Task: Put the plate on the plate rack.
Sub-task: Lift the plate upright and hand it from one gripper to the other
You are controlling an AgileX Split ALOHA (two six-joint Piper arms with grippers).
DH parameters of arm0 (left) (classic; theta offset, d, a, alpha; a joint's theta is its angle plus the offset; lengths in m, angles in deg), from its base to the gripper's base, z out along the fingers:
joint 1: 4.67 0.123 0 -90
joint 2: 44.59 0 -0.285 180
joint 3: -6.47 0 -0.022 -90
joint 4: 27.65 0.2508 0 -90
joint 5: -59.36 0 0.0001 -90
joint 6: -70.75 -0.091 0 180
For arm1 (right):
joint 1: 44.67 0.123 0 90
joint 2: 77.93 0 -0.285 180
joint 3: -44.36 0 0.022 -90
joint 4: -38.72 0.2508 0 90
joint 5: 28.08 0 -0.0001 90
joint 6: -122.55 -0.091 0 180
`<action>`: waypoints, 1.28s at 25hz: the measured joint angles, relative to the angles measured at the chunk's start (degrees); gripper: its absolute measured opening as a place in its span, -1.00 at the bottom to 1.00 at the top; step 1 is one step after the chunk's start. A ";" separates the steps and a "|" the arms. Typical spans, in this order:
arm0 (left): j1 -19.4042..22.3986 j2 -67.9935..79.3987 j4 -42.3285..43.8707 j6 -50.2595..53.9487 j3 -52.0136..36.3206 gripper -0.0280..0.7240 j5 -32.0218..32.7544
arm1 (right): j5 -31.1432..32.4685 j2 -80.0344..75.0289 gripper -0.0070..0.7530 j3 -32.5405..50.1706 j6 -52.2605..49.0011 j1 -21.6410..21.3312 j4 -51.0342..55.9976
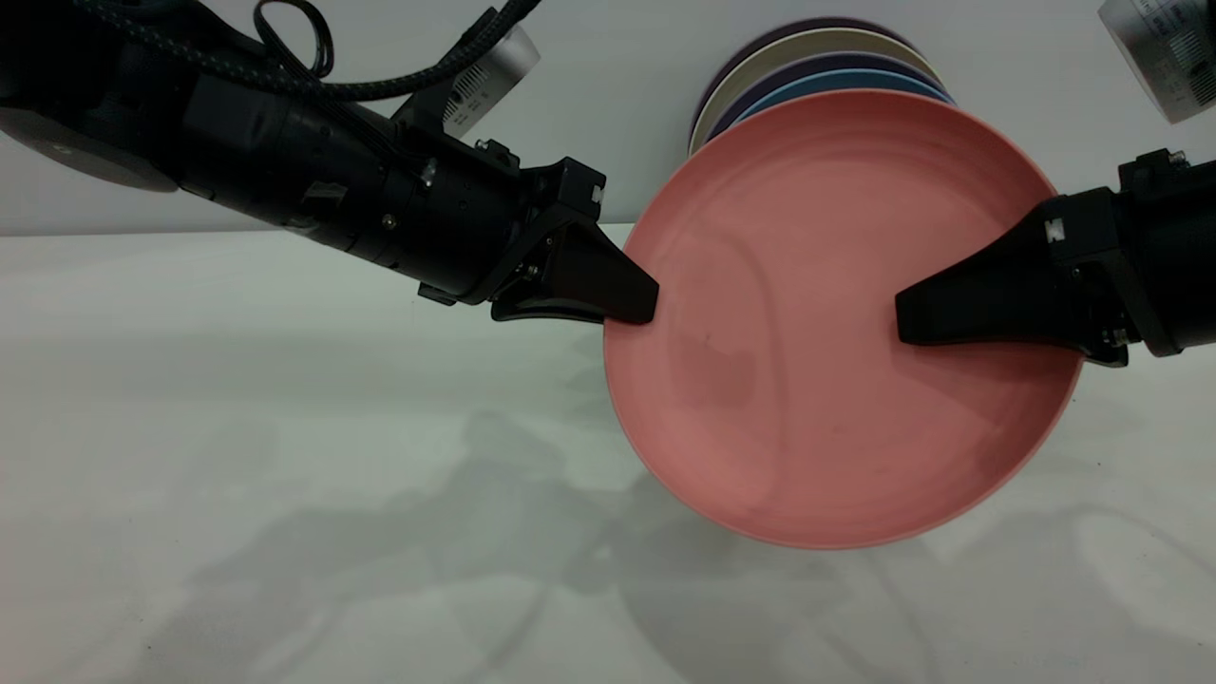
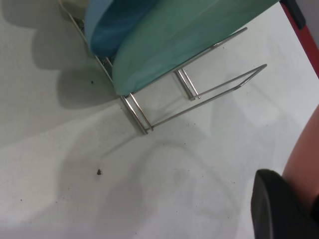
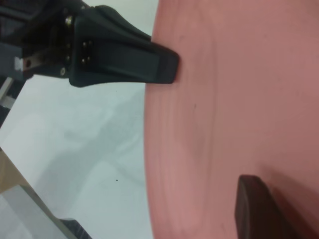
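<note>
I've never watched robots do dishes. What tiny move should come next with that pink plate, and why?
Probably let go of the pink plate with the left pincer, leaving it in the right one for the wire rack. The left pincer and right pincer hold it upright by opposite edges, off the table, and the loop in front of the teal plate looks free.

plate upright, midair | left tool grips left rim | right tool clamps right side

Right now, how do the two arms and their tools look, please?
Both arms are matte black with round housings. The left tool and the right tool have wedge-shaped black fingers, each mount bearing a small white mark. Braided black cables loop over the left arm, and a silver box with printed lines sits above each wrist.
</note>
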 joint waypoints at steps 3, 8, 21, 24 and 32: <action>0.00 0.00 0.00 0.00 0.00 -0.82 -0.17 | 0.00 0.00 -0.48 0.00 0.13 0.00 0.00; 0.00 0.00 0.00 0.11 0.00 -0.77 -0.29 | -0.48 0.00 -0.49 -0.02 0.37 0.00 0.00; 0.32 -0.07 0.00 0.41 0.00 0.34 -0.73 | -2.90 0.00 -0.60 -0.66 1.03 0.00 -0.24; 0.81 -1.16 0.00 0.41 0.00 0.40 -0.67 | -2.96 0.00 -0.60 -1.05 1.03 0.00 -0.31; 1.87 -5.04 0.00 1.16 0.00 0.40 -0.94 | -7.30 0.00 -0.60 -1.18 1.33 0.00 -0.61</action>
